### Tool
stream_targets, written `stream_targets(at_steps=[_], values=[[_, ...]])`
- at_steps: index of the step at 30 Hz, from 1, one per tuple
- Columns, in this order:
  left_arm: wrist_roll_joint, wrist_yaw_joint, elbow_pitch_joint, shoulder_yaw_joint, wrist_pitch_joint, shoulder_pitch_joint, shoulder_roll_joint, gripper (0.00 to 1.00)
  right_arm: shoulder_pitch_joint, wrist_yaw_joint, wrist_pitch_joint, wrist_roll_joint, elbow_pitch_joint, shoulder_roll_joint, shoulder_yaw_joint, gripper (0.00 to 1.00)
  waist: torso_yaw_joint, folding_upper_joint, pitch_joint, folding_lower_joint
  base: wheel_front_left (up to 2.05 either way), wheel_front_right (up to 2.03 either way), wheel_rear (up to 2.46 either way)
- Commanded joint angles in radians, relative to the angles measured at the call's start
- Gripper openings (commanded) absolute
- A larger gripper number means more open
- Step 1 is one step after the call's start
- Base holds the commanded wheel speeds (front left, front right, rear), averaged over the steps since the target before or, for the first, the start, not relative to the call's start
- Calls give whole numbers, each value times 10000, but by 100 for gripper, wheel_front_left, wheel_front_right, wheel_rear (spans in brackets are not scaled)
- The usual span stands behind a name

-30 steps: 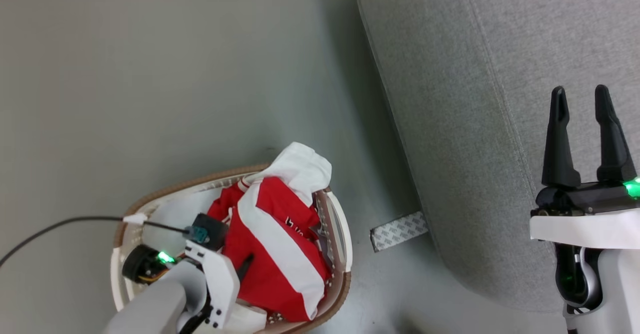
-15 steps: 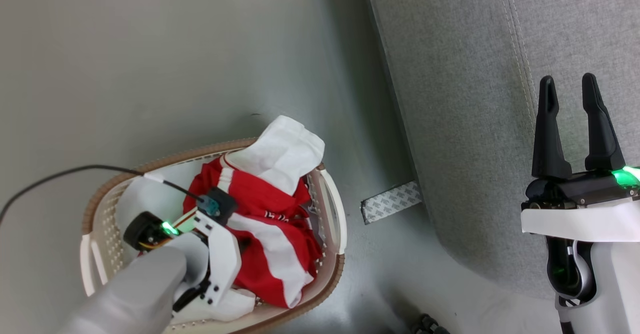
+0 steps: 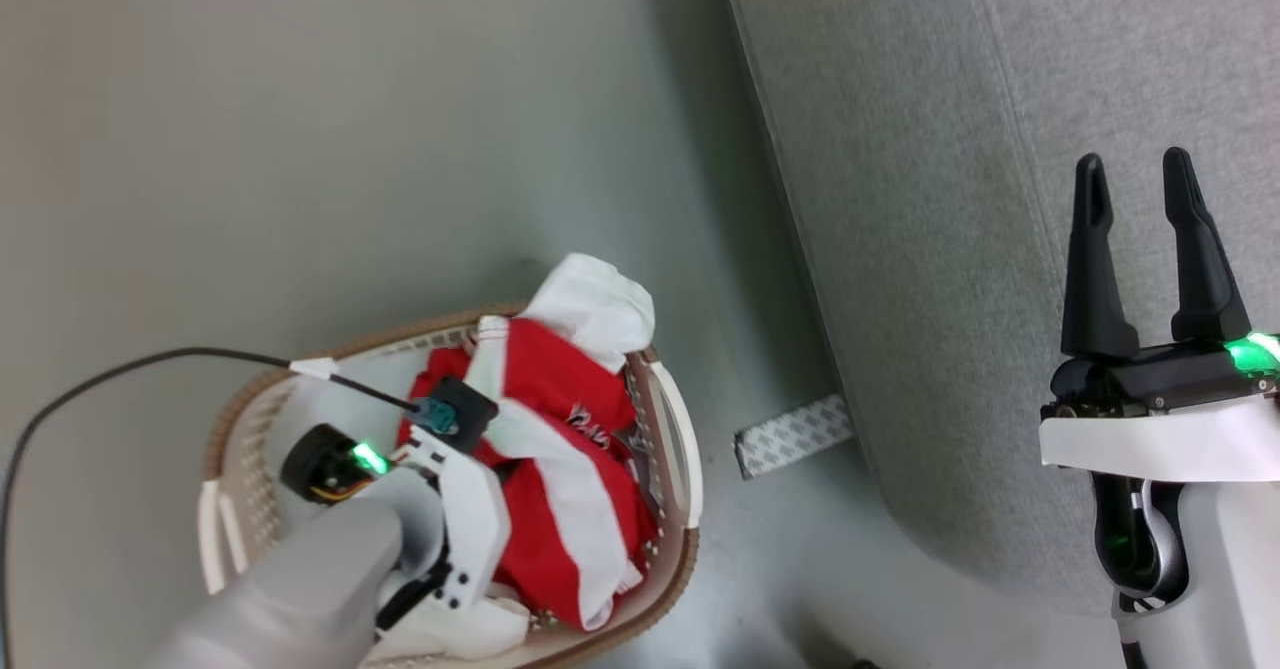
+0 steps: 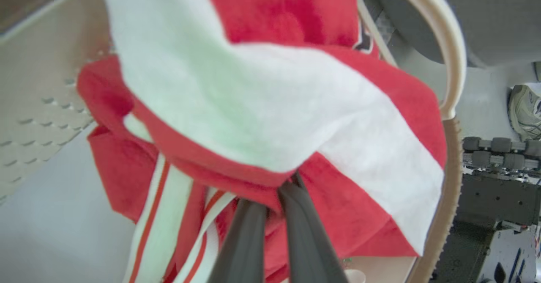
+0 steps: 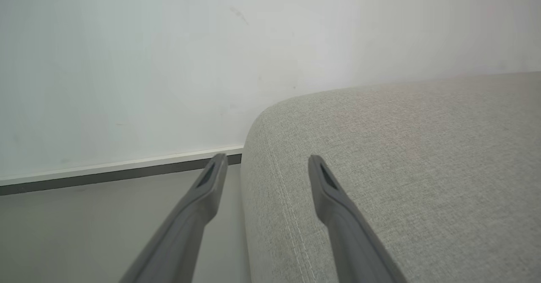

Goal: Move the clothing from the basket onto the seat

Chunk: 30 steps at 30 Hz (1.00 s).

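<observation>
The red clothing (image 3: 560, 419) with white stripes lies bunched in the cream basket (image 3: 672, 429) with the brown rim, on the floor at lower left. My left gripper (image 4: 277, 192) reaches down into the basket. Its fingers are pinched together on a red fold of the clothing (image 4: 262, 97) under a broad white band. In the head view the wrist hides those fingers. The grey seat (image 3: 950, 199) fills the right side. My right gripper (image 3: 1133, 164) hovers open over the seat (image 5: 401, 168), holding nothing.
A plain white cloth (image 3: 595, 304) drapes over the basket's far rim. A patterned grey strip (image 3: 795, 436) lies on the floor between basket and seat. A black cable (image 3: 150, 359) trails left from my left wrist. A shoe (image 4: 524, 109) stands beyond the basket.
The head camera has shifted, so the whole picture moved. The garment's folds have been pulled into a new shape around my left gripper. The right gripper stays open over the seat.
</observation>
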Motion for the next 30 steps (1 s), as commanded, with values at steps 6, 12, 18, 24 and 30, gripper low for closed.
stream_targets(at_steps=[6,12,18,24,30], values=[[74,12,-212,-74,-1274,397,-306,0,271,-21,-22,-799,282,-12,-168,100,749,0,-1511,0,0,0,0],[-342,14,-516,-78,-2218,873,-465,0,575,-21,-22,-1151,553,-14,-335,100,1373,0,-2844,0,0,0,0],[-534,14,-937,139,-2570,1320,-642,0,957,-21,-22,-1393,920,-14,-313,100,1978,0,-4111,0,0,0,0],[-51,116,-1964,1133,-2596,1980,-612,0,1314,-21,-22,-1534,1250,-14,-271,100,2462,0,-5209,0,0,0,0],[589,336,-3216,2139,-2598,2707,-434,0,1640,-21,-22,-1509,1498,-16,-219,100,2775,0,-5962,0,0,0,0]])
